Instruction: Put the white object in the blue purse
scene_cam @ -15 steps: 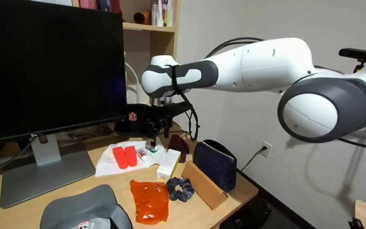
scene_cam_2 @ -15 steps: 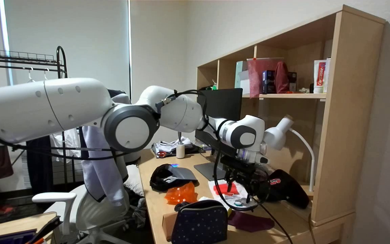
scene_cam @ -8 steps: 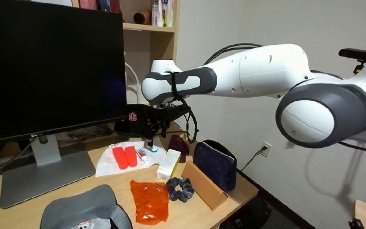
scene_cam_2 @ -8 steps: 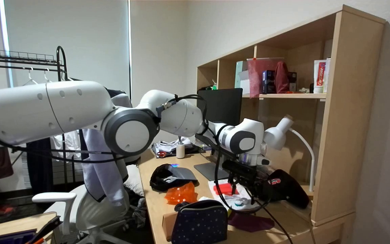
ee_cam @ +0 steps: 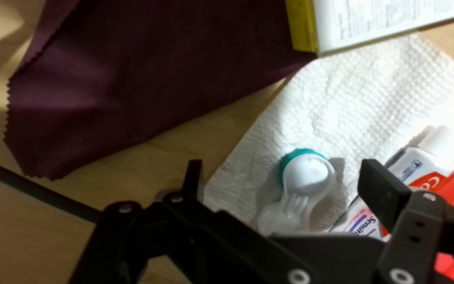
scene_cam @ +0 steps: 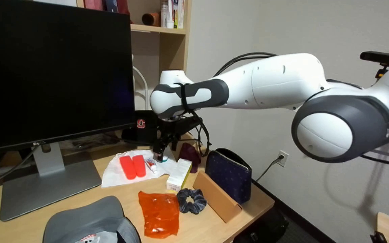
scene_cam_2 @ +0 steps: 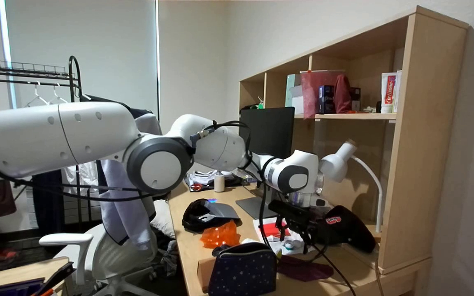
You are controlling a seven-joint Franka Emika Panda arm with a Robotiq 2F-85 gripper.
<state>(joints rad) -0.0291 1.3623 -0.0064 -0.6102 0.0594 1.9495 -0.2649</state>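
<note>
The white object (ee_cam: 309, 175), small and rounded with a teal edge, lies on a white paper towel (ee_cam: 353, 94) in the wrist view. Its teal part shows beside the fingers in an exterior view (scene_cam: 164, 159). My gripper (ee_cam: 283, 169) points down over it, jaws wide apart, one finger on each side, with nothing held. The gripper shows low over the towel in both exterior views (scene_cam: 166, 153) (scene_cam_2: 293, 243). Whether the fingers touch the towel I cannot tell. The blue purse (scene_cam: 228, 177), navy with small dots, stands upright near the desk edge with its top open; it also shows here (scene_cam_2: 243, 271).
A toothpaste tube (ee_cam: 420, 169) and red pieces (scene_cam: 133, 166) lie beside the white object. A white-yellow box (scene_cam: 179, 173), maroon cloth (scene_cam: 189, 156) and brown cardboard box (scene_cam: 216, 195) lie between towel and purse. A black cap (scene_cam_2: 346, 228) and monitor (scene_cam: 56, 74) stand close to the arm.
The arm has come down over the last second, bringing the gripper lower around the white object. The jaws stay open. The purse and the other things have not moved.
</note>
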